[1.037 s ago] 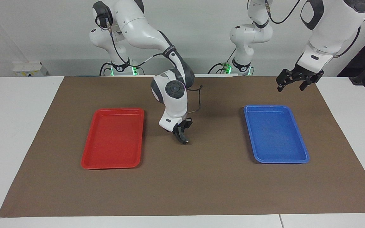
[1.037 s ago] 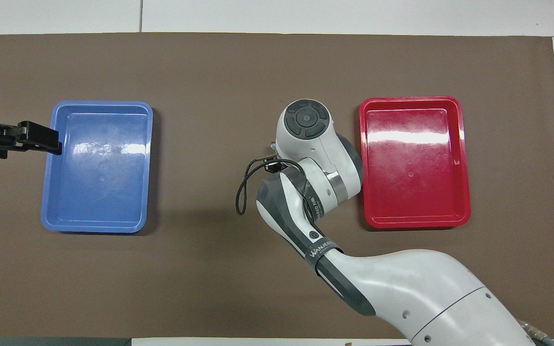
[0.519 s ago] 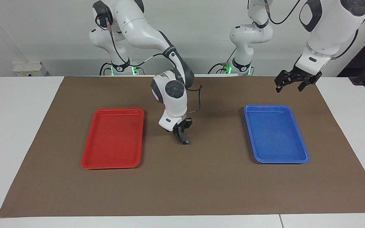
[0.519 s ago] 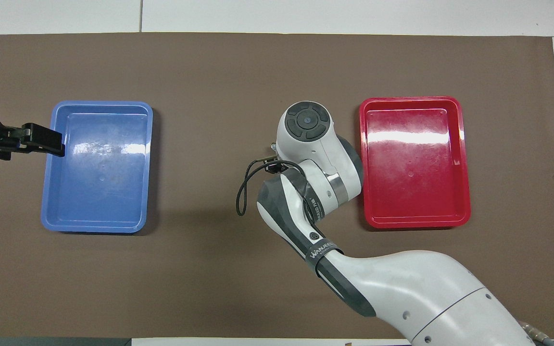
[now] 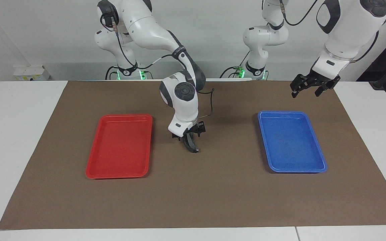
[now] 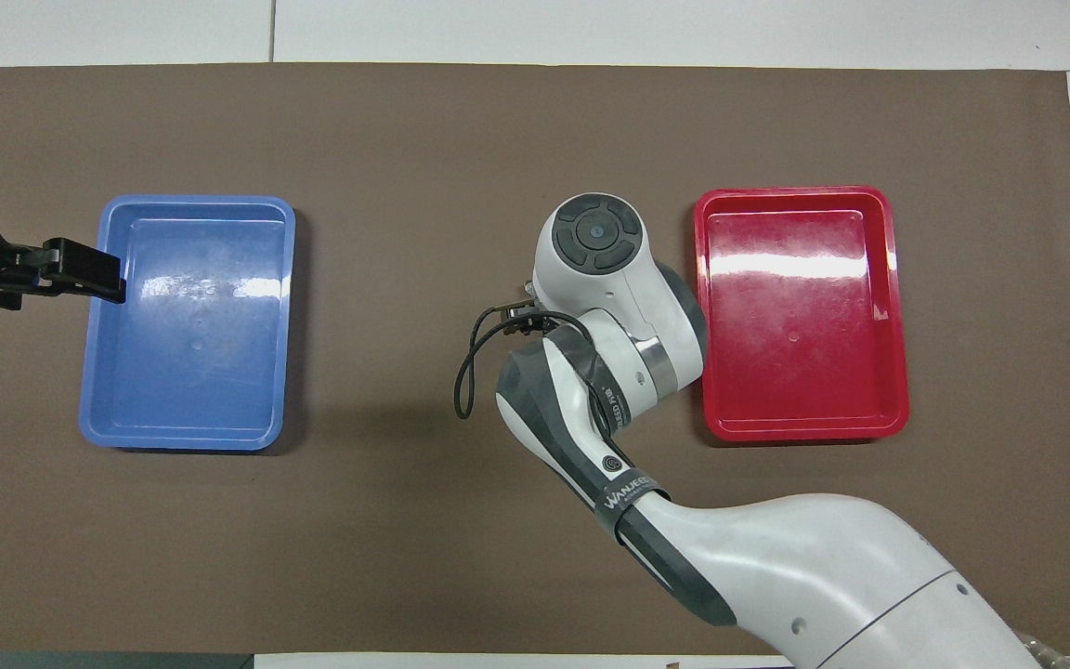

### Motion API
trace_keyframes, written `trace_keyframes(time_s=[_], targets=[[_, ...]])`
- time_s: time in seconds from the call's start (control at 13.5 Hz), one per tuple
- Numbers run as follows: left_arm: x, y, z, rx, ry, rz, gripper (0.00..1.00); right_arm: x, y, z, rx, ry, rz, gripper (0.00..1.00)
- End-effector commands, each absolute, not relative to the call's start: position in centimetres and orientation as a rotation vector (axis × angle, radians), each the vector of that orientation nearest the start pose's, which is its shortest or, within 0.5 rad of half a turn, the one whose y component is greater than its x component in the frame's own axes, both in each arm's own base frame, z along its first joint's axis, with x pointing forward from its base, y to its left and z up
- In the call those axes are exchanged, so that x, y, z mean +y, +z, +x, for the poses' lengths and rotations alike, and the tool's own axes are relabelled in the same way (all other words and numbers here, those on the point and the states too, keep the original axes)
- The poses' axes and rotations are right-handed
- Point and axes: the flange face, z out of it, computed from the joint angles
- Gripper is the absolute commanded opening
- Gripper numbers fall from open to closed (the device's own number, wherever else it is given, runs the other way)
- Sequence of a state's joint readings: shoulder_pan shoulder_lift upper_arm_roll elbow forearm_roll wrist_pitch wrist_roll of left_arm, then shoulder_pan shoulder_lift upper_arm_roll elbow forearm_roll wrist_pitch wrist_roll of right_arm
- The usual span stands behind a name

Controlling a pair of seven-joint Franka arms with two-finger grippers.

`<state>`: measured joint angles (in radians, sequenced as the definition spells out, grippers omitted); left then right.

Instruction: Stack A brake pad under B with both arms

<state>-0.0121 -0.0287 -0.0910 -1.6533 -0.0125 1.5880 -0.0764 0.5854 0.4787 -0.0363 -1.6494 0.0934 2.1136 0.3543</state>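
B [image 5: 191, 146], the long curved dark grey piece, rests with its pale tip on the brown mat at mid-table, between the two trays. My right gripper [image 5: 188, 134] hangs just above its upper end with its fingers spread to either side. In the overhead view the right arm's wrist [image 6: 595, 243] covers both the gripper and B. The short flat brake pad A shows in neither view. My left gripper [image 5: 306, 89] is open and empty, held in the air over the mat beside the blue tray's edge nearest the robots, and it also shows in the overhead view [image 6: 80, 269].
An empty red tray [image 5: 94, 167] lies toward the right arm's end of the table and an empty blue tray [image 5: 313, 169] toward the left arm's end. Both lie on the brown mat [image 5: 193, 201]. They also show in the overhead view, the red tray [image 6: 800, 432] and the blue tray [image 6: 177, 441].
My right hand has risen slightly and its fingers have spread while B stayed put on the mat. My left gripper has stayed where it was.
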Motion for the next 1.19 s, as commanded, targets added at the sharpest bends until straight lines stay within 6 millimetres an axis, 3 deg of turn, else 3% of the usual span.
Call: trace_keyframes(time_s=[0.0,0.15,0.52,0.81,1.04,1.11], targets=[[-5.9,60.3,53.6,0.046,0.054,-3.160,0.99,33.9,36.8,57.2,-0.165,0.052,-3.080,1.00],[-6.1,60.4,53.6,0.049,0.052,-3.160,0.99,31.1,39.2,58.0,-0.114,0.047,-3.085,1.00],[-6.2,60.4,53.6,0.054,0.049,-3.160,0.99,21.1,45.9,59.2,0.011,0.071,-3.150,1.00],[-6.3,60.4,53.6,0.078,0.049,-3.160,0.99,11.7,51.5,58.4,0.064,0.154,-3.158,1.00],[-6.3,60.4,53.5,0.080,0.051,-3.159,0.99,5.7,55.7,56.6,0.090,0.156,-3.145,1.00],[-6.3,60.4,53.5,0.080,0.054,-3.159,0.99,4.8,56.6,56.0,0.068,0.166,-3.145,1.00]])
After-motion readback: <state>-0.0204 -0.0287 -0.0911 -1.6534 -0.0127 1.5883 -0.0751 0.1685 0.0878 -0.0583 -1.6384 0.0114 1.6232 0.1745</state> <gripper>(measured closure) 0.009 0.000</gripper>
